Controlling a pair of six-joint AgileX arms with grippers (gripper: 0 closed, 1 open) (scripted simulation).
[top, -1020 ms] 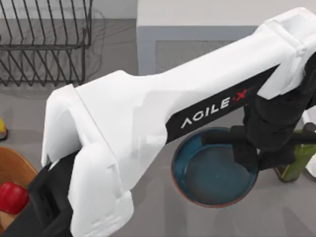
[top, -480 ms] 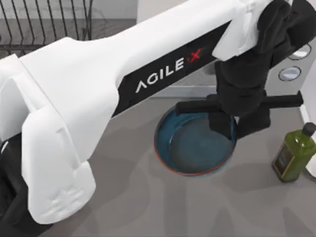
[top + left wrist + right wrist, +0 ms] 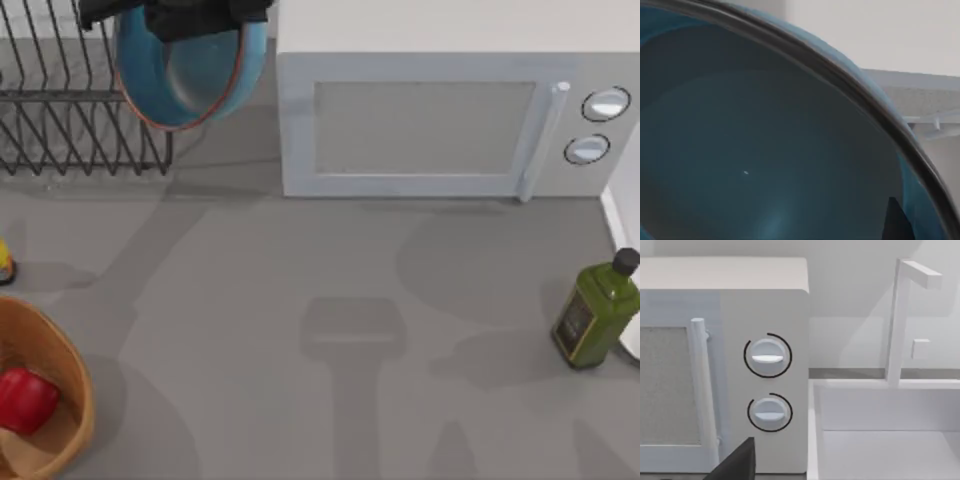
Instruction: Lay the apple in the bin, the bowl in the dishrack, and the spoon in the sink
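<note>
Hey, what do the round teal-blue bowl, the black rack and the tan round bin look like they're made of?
Teal-blue bowl: looks like glazed ceramic, from its soft sheen and thin brownish rim.
Black rack: thin metal rods, probably painted or coated wire.
Tan round bin: seems wooden, with a warm orange tone and thick rim.

You've got the left gripper [image 3: 180, 15] at the top view's upper edge: matte black, blocky, with a flat crossbar shape. A black wedge-shaped finger tip [image 3: 737, 462] sits in the right wrist view, same matte finish.

1 bowl [image 3: 190, 70], 1 apple [image 3: 25, 398], 1 bin [image 3: 72, 375]
</note>
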